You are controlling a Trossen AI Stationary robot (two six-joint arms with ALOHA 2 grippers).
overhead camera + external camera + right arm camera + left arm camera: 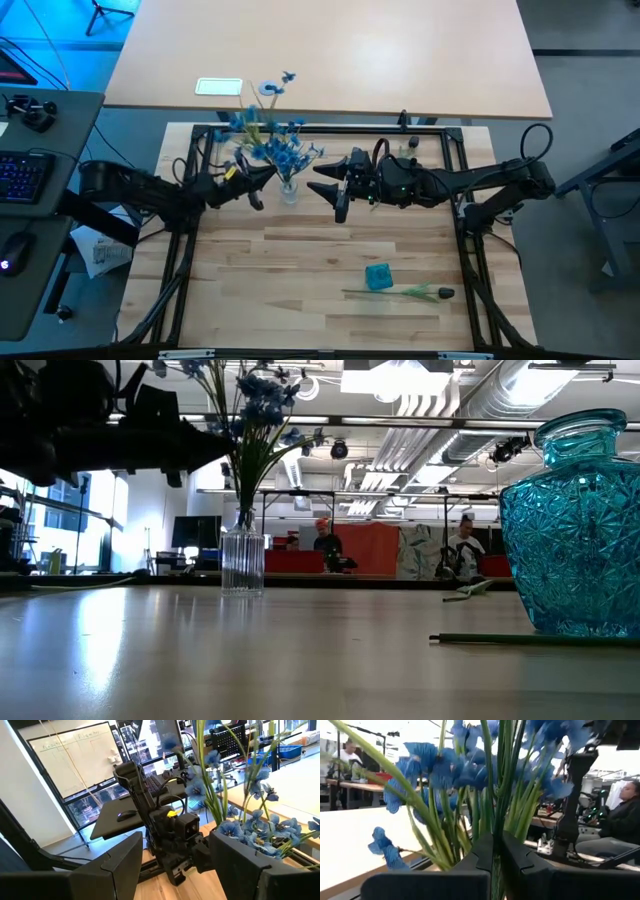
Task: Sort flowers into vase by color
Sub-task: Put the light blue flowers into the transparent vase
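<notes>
Left claw (497, 862) pinches a green stalk (496, 795), visible only from its wrist.

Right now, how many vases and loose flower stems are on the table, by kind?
Clear glass vase holding blue flowers: 1
Blue glass vase: 1
Loose flower stems lying on the table: 2
Total: 4

A bunch of artificial bright-blue blossom stems on thin green stalks (272, 140) stands upright in a small clear ribbed glass vase (289, 190) toward twelve o'clock on the wooden table. A single dark-budded green stem (415, 292) lies flat toward five o'clock, just beside a faceted turquoise glass vase (378, 277).
</notes>
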